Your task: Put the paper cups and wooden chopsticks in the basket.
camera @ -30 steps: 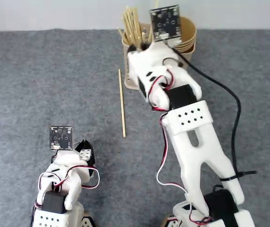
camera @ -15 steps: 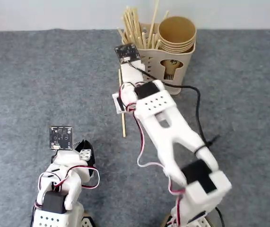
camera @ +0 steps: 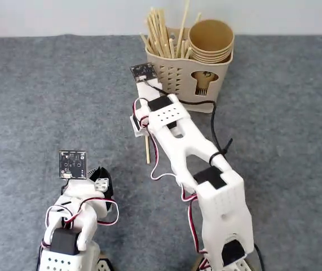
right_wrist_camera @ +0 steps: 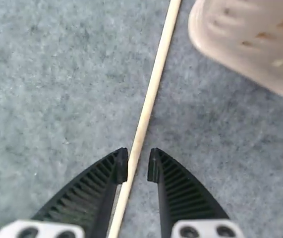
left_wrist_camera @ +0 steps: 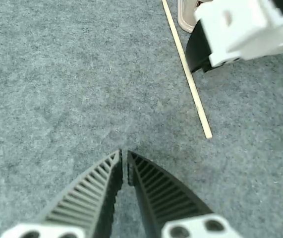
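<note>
Nearest to us, the left arm (camera: 73,226) sits folded low at its base, well apart from everything else. Its left gripper (left_wrist_camera: 124,163) hangs just over the grey counter (camera: 48,96) with its two fingers pressed together and nothing between them.

Beyond it, one loose chopstick (camera: 147,153) lies flat on the counter, running lengthwise away from the arms toward the basket. In the left wrist view we see the near end of the chopstick free on the counter, while farther along it passes just to the left of the white body of the right arm (camera: 189,141).

That right arm stretches forward from its base and bends down over the chopstick. Its right gripper (right_wrist_camera: 137,166) points down at the counter with the fingers spread by a narrow gap, and the chopstick runs through that gap, close along one fingertip (right_wrist_camera: 120,163). We cannot tell whether the fingers touch the wood.

Farthest off, the basket (camera: 175,76) stands upright at the back edge of the counter, just to the right of the far end of the loose chopstick. In it we see a bundle of chopsticks (camera: 161,31) standing on one side and a nested stack of paper cups (camera: 210,36) on the other.
</note>
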